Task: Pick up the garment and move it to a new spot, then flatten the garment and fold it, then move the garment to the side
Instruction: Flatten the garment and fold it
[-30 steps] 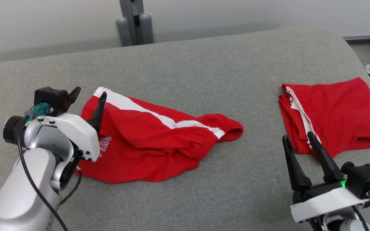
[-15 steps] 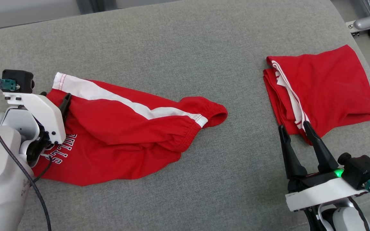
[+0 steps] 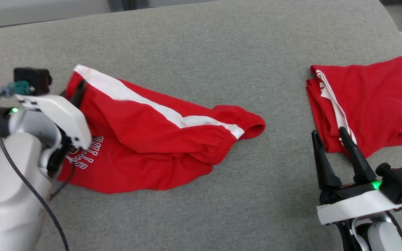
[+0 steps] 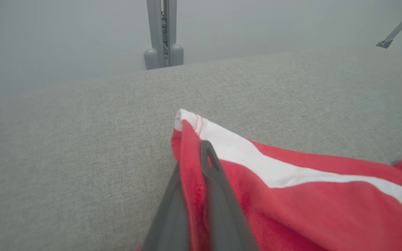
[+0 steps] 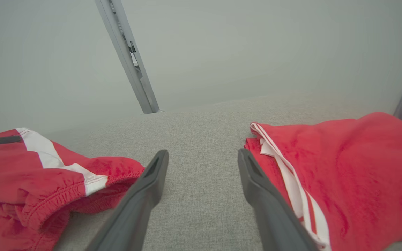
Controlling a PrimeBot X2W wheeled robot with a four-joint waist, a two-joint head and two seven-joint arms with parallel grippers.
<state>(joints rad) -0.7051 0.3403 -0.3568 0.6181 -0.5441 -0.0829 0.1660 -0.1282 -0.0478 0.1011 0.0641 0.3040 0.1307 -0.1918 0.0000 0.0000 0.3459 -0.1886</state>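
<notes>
The red garment (image 3: 159, 146) is lying crumpled on the left half of the grey surface (image 3: 201, 45), its white stripe (image 3: 145, 104) running from the far-left corner toward the gathered elastic edge (image 3: 222, 151). The left end effector (image 3: 79, 91) is pinching that striped corner, its fingers pressed together with a fold of cloth between them. The cloth is looking thin, light and limp, so it is likely going to sag and trail from a single corner hold rather than keep any shape. It should not be slippery or fragile. A hemmed corner or the thicker elastic edge is probably offering the firmest hold. The right end effector (image 3: 328, 132) is hovering spread and empty just beside a second, folded red garment (image 3: 372, 104) on the right.
</notes>
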